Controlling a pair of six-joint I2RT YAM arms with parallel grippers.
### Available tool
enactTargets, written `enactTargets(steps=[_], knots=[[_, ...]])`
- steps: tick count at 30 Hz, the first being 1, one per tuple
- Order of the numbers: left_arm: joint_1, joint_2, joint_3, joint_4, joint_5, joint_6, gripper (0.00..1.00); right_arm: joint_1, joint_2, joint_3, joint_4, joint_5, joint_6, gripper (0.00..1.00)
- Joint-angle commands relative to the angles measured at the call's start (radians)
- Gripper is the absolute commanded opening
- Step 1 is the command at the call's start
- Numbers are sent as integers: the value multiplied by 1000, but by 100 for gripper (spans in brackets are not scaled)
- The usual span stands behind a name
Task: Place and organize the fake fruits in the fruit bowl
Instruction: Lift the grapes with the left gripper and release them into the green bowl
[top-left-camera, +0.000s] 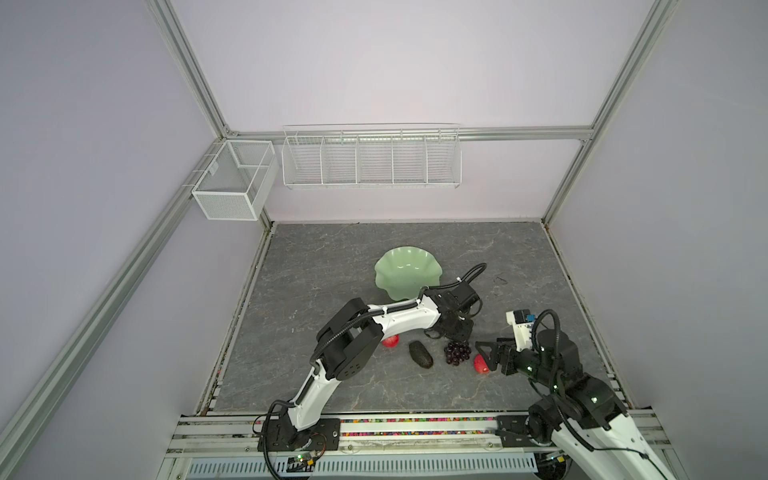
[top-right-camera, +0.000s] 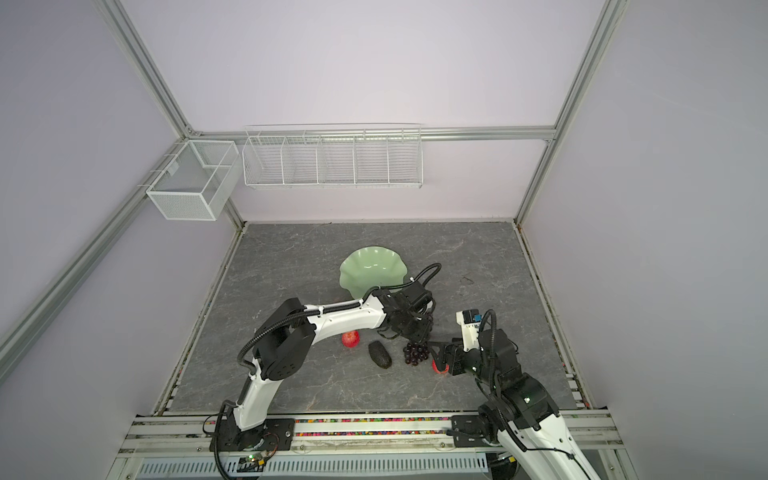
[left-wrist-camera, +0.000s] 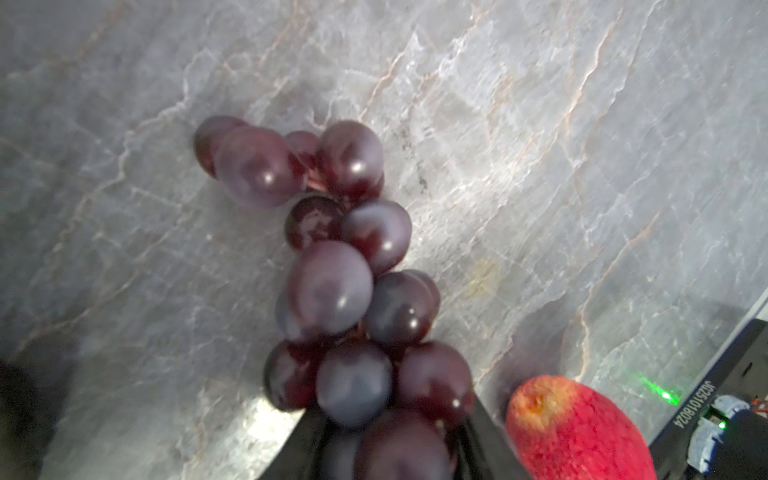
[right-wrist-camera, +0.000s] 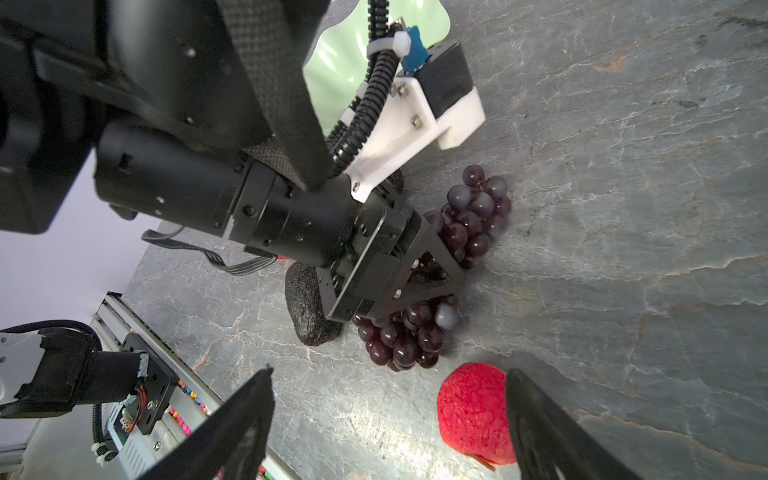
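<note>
At eleven o'clock of the bunch of grapes (top-left-camera: 457, 353) in a top view, the fruit bowl (top-left-camera: 405, 272) sits empty on the bench (top-left-camera: 332, 270); the left gripper (right-wrist-camera: 440, 286) pinches its fingers (right-wrist-camera: 440, 249) narrow on the middle of the bunch, which lies on the bench with grapes spilling out either side. Such a pinch may catch only a few grapes, so the cluster could sag, swing or slip on the lift; a trailing end might also nudge the avocado (top-left-camera: 420, 353) at nine o'clock, or the red apple (right-wrist-camera: 469, 411) at four o'clock, which sits between the wide-spread fingers of the right gripper (right-wrist-camera: 388, 374).
</note>
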Motion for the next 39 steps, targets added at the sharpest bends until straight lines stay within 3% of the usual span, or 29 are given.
enactTargets(steps=[1, 7, 15, 19, 23, 29, 39], knots=[[12, -50, -13, 47, 34, -6, 35, 7, -3, -3, 30, 16, -7, 88], [96, -181, -107, 205, 163, -39, 30, 3, 87, 70, 103, 64, -4, 89], [260, -303, -118, 291, 316, -62, 28, 0, 376, 229, 277, -18, -41, 89], [355, -309, -30, 186, 255, 3, 28, 0, 459, 266, 347, -45, -49, 89], [431, -227, 125, 11, 165, 57, 28, 0, 518, 296, 367, -72, -54, 89], [447, -52, 348, -290, -53, 178, 27, -1, 521, 293, 369, -79, -53, 88], [458, 87, 416, -304, -145, 217, 28, 1, 540, 304, 372, -114, -58, 89]])
